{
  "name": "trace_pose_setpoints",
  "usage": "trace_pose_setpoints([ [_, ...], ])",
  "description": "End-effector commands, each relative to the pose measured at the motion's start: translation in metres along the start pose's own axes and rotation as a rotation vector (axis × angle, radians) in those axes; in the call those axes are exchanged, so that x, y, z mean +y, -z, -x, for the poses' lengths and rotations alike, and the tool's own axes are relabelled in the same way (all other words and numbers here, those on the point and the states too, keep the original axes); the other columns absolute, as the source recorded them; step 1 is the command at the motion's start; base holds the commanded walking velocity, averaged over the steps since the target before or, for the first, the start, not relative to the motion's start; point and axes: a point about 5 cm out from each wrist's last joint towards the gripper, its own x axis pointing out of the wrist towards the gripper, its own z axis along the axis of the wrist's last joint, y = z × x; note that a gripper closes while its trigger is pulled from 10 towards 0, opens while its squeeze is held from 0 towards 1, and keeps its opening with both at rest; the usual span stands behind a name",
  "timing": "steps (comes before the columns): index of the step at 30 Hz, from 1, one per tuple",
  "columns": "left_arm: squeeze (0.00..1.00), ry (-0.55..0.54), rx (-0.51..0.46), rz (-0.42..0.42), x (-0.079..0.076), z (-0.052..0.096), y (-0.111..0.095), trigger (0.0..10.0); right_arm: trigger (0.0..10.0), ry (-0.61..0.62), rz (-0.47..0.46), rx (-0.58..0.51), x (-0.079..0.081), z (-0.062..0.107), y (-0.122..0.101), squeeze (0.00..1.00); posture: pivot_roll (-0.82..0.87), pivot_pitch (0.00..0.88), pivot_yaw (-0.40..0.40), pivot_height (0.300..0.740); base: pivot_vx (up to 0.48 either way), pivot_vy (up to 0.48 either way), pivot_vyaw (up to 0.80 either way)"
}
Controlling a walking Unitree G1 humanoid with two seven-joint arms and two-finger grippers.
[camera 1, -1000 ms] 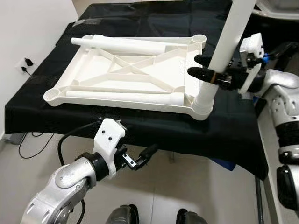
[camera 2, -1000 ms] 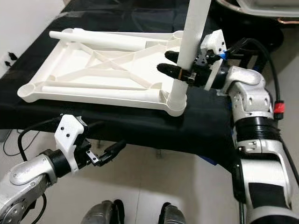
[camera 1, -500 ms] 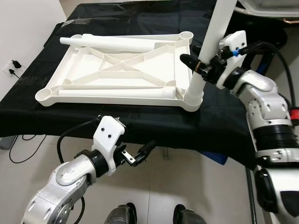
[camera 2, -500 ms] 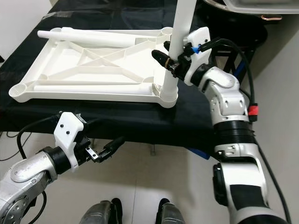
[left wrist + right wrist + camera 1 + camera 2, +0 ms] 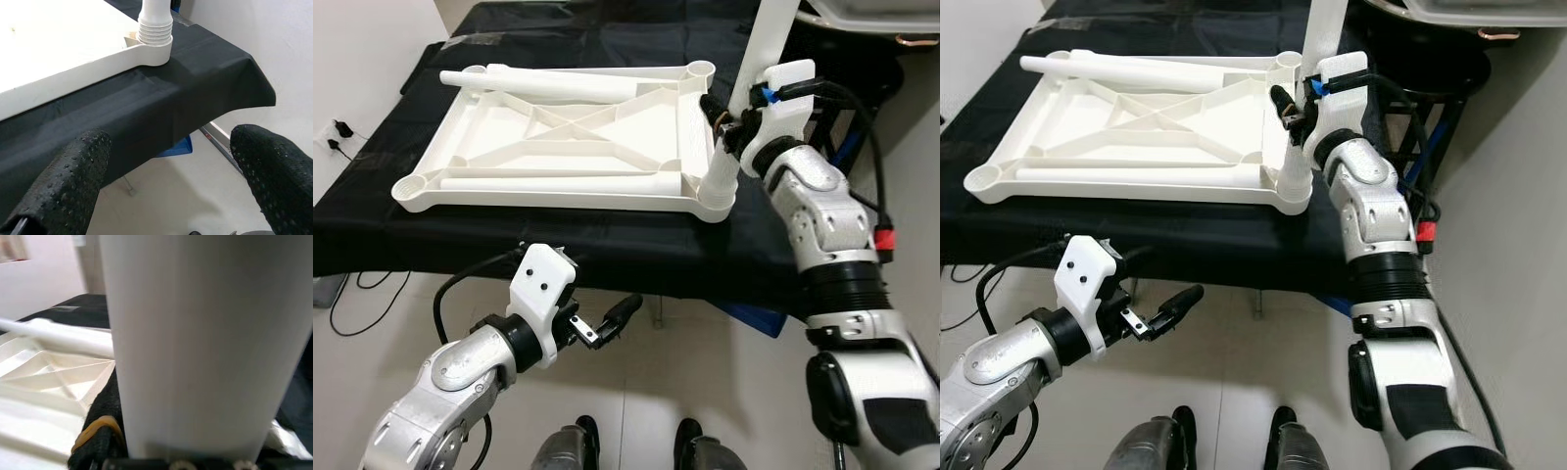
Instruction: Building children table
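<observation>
Gripping the upright leg (image 5: 756, 78), right hand (image 5: 724, 122) seemingly blocks tabletop (image 5: 568, 147).

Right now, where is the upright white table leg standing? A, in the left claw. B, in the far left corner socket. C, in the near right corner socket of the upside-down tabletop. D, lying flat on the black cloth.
C: the leg stands upright in the near right corner socket of the tabletop, gripped by the right claw.
</observation>
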Motion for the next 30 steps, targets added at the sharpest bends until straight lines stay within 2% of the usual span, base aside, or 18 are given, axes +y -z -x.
trace_pose_setpoints([
  [1, 0.00, -0.008, 0.015, 0.008, -0.001, 0.001, 0.005, 10.0, 10.0, 0.086, -0.056, 0.224, 0.012, 0.008, 0.054, 0.00, 0.23, 0.309, 0.047, 0.740, 0.000, 0.000, 0.00],
  [4, 0.00, -0.009, 0.015, 0.009, -0.001, 0.001, 0.006, 10.0, 10.0, 0.106, -0.059, 0.214, 0.019, 0.007, 0.053, 0.00, 0.23, 0.309, 0.047, 0.740, 0.000, 0.000, 0.00],
  [5, 0.00, -0.011, 0.015, 0.010, -0.001, 0.001, 0.006, 10.0, 10.0, 0.135, -0.072, 0.205, 0.028, 0.006, 0.053, 0.00, 0.22, 0.312, 0.041, 0.740, 0.000, 0.000, 0.00],
  [6, 0.00, -0.011, 0.015, 0.010, -0.001, 0.001, 0.006, 10.0, 10.0, 0.135, -0.072, 0.205, 0.028, 0.006, 0.053, 0.00, 0.22, 0.312, 0.041, 0.740, 0.000, 0.000, 0.00],
  [7, 0.00, -0.014, 0.015, 0.011, -0.001, 0.001, 0.006, 10.0, 10.0, 0.155, -0.069, 0.205, 0.038, 0.003, 0.053, 0.00, 0.22, 0.315, 0.035, 0.740, 0.000, 0.000, 0.00],
  [8, 0.00, -0.014, 0.015, 0.011, -0.001, 0.001, 0.006, 10.0, 10.0, 0.155, -0.069, 0.205, 0.038, 0.003, 0.053, 0.00, 0.22, 0.315, 0.035, 0.740, 0.000, 0.000, 0.00],
  [9, 0.00, -0.017, 0.014, 0.012, -0.001, 0.001, 0.007, 10.0, 10.0, 0.169, -0.069, 0.204, 0.046, 0.000, 0.053, 0.00, 0.22, 0.315, 0.033, 0.740, 0.000, 0.000, 0.00],
  [10, 0.00, -0.017, 0.014, 0.012, -0.001, 0.001, 0.007, 10.0, 10.0, 0.169, -0.069, 0.204, 0.046, 0.000, 0.053, 0.00, 0.22, 0.315, 0.033, 0.740, 0.000, 0.000, 0.00],
  [11, 0.00, -0.019, 0.012, 0.013, -0.001, 0.000, 0.007, 10.0, 10.0, 0.203, -0.073, 0.205, 0.053, -0.003, 0.052, 0.00, 0.22, 0.318, 0.026, 0.740, 0.000, 0.000, 0.00],
  [16, 0.00, -0.023, 0.009, 0.017, -0.003, 0.000, 0.007, 10.0, 10.0, 0.280, -0.071, 0.203, 0.061, -0.010, 0.049, 0.00, 0.22, 0.325, 0.014, 0.740, 0.000, 0.000, 0.00],
  [21, 0.00, -0.028, 0.007, 0.020, -0.003, 0.000, 0.008, 10.0, 10.0, 0.382, -0.058, 0.207, 0.060, -0.014, 0.046, 0.00, 0.21, 0.328, 0.006, 0.740, 0.000, 0.000, 0.00],
  [23, 0.00, -0.028, 0.007, 0.020, -0.003, 0.000, 0.008, 10.0, 10.0, 0.382, -0.058, 0.207, 0.060, -0.014, 0.046, 0.00, 0.21, 0.328, 0.006, 0.740, 0.000, 0.000, 0.00],
  [28, 0.00, -0.035, -0.001, 0.026, -0.006, -0.002, 0.008, 10.0, 10.0, 0.362, -0.073, 0.197, 0.077, -0.021, 0.038, 0.00, 0.21, 0.330, -0.007, 0.740, 0.000, 0.000, 0.00],
  [30, 0.00, -0.035, -0.001, 0.026, -0.006, -0.002, 0.008, 10.0, 10.0, 0.359, -0.075, 0.190, 0.079, -0.022, 0.037, 0.00, 0.21, 0.331, -0.008, 0.740, 0.000, 0.000, 0.00],
])
